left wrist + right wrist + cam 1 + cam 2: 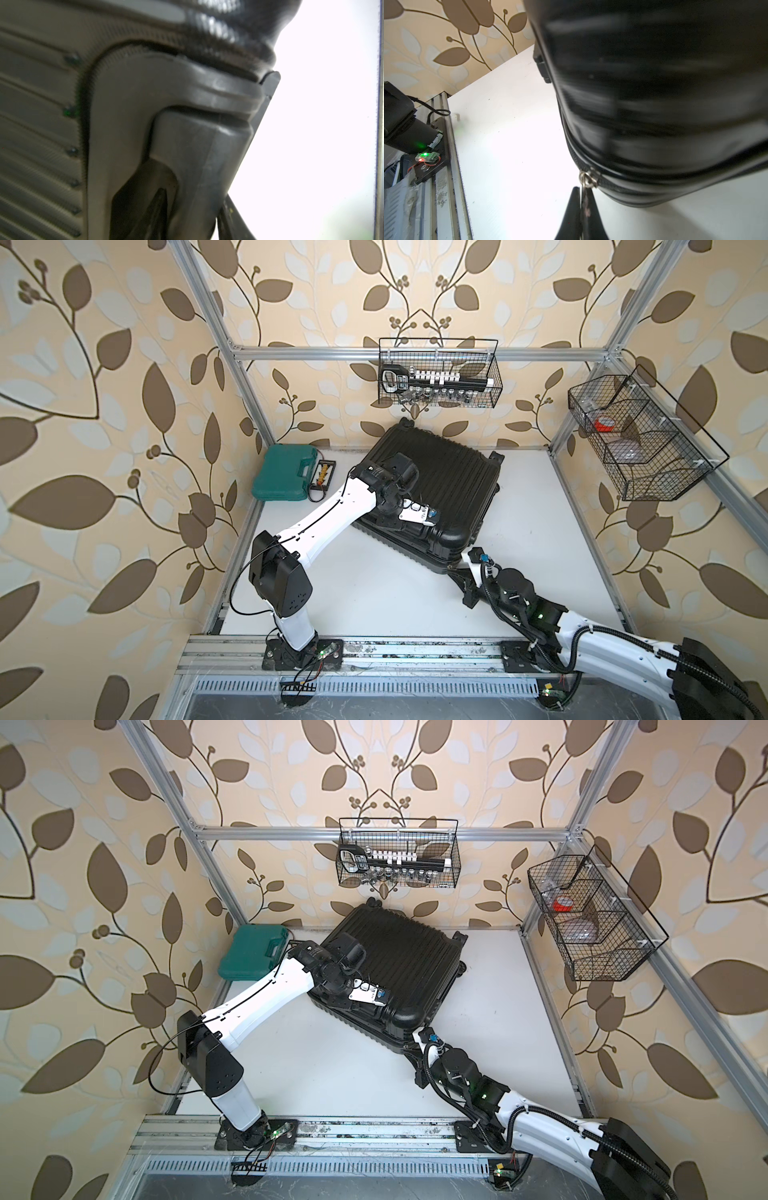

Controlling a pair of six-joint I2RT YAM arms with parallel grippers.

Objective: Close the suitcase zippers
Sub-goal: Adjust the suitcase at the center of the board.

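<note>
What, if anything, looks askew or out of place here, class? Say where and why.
The suitcase lies flat but skewed, its sides diagonal to the table edges, one corner nearly at the back wall. The right end effector is shut on a zipper pull at the near corner. Nothing looks spilled or damaged.

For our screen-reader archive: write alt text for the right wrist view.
The right claw is shut on the silver zipper pull at the rounded corner of the glossy black suitcase, which lies on a white table. Leaf-patterned wallpaper shows behind.
</note>
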